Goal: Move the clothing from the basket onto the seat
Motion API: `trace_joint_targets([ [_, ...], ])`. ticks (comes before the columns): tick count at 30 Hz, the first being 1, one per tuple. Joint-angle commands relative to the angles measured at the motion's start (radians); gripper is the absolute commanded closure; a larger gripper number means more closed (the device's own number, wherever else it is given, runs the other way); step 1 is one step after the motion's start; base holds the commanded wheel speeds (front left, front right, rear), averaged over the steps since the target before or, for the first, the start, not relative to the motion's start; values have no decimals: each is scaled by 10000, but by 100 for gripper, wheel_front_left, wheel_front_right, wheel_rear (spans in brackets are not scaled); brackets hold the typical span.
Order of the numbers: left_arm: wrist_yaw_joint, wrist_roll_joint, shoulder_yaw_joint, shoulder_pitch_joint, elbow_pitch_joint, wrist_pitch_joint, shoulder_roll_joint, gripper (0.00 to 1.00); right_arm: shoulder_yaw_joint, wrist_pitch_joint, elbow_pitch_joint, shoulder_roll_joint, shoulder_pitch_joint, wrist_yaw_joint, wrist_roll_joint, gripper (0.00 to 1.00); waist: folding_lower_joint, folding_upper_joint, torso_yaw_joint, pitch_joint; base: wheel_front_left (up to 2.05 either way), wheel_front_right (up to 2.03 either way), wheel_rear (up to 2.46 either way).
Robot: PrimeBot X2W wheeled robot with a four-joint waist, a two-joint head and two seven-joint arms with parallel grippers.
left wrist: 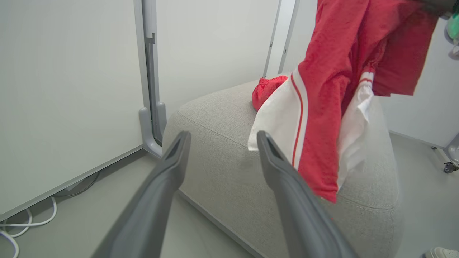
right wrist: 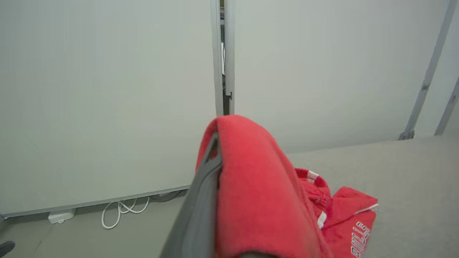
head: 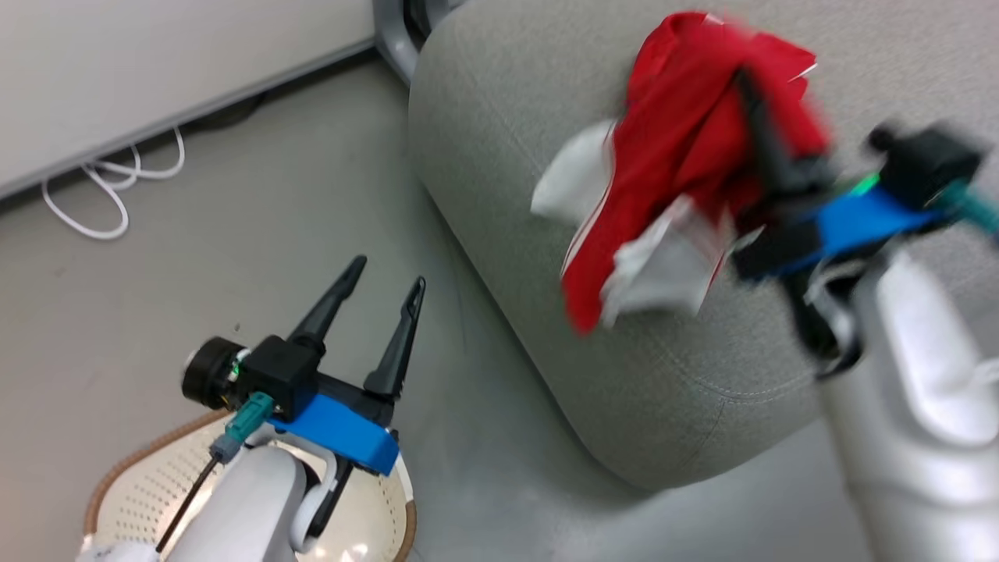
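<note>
Held item: red-and-white sports garment (head: 671,156) — pinched in the right gripper (head: 745,82), fingers clenched on its upper fold; long axis hanging straight down from the fingers, over the seat (head: 499,117) near its rounded edge. Beyond it a second red piece (right wrist: 344,211) lies on the seat. Left gripper (head: 389,272) — fingers spread, empty, above the basket (head: 140,453), the farther arm.

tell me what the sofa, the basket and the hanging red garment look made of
Sofa: woven grey upholstery fabric, matte, fine grainy weave, stitched seam.
Basket: likely cream plastic, slightly glossy, punched with small holes; brown rim looks woven.
Red garment: thin soft cloth, matte, draping in loose folds; fibre unclear.
</note>
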Motion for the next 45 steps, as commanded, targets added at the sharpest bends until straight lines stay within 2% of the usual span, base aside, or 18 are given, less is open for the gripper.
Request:
trace_joint_targets([
  [1,-14,102,-21,-219,-98,-49,91,0,-250,88,-119,-157,-475,5,-50,100,-1,0,199,614,0,0,0],
  [9,-15,290,-64,-1053,-870,-44,614,0,-2429,756,-351,-1636,-3367,5,-778,100,-1,0,821,2530,0,0,0],
  [14,-15,471,-212,-1678,-1428,41,886,0,-3945,653,171,-2109,-4412,5,-1182,100,-1,0,1244,3666,0,0,0],
  [21,-15,622,-552,-2316,-1966,207,1021,0,-5030,114,1991,-2180,-4832,4,-1737,100,-1,0,1812,4599,0,0,0],
  [27,-5,623,-712,-2482,-2058,160,965,0,-5275,-313,3840,-2097,-4714,4,-2448,100,-1,0,2131,4816,0,0,0],
  [33,72,545,-681,-2472,-1926,99,906,0,-5396,-797,4896,-2107,-4908,4,-2945,100,-1,0,2251,4719,0,0,0],
  [34,74,541,-676,-2467,-1895,79,901,0,-5369,-829,5014,-2076,-4934,4,-3009,94,-1,0,2253,4672,0,0,0],
  [35,82,530,-672,-2464,-1858,63,884,0,-5291,-821,5160,-2079,-4935,4,-3100,65,-1,0,2254,4622,0,0,0],
  [36,102,561,-674,-2464,-1829,42,874,0,-5201,-833,5271,-2094,-4945,4,-3187,44,-1,0,2249,4567,0,0,0],
  [37,121,585,-685,-2458,-1793,36,851,0,-5149,-866,5362,-2095,-4970,4,-3228,0,-1,0,2246,4514,0,0,0],
  [45,134,419,-710,-2181,-1420,-29,542,0,-4773,-1020,5904,-1892,-4572,4,-3476,0,-1,0,2289,3761,0,0,0],
])
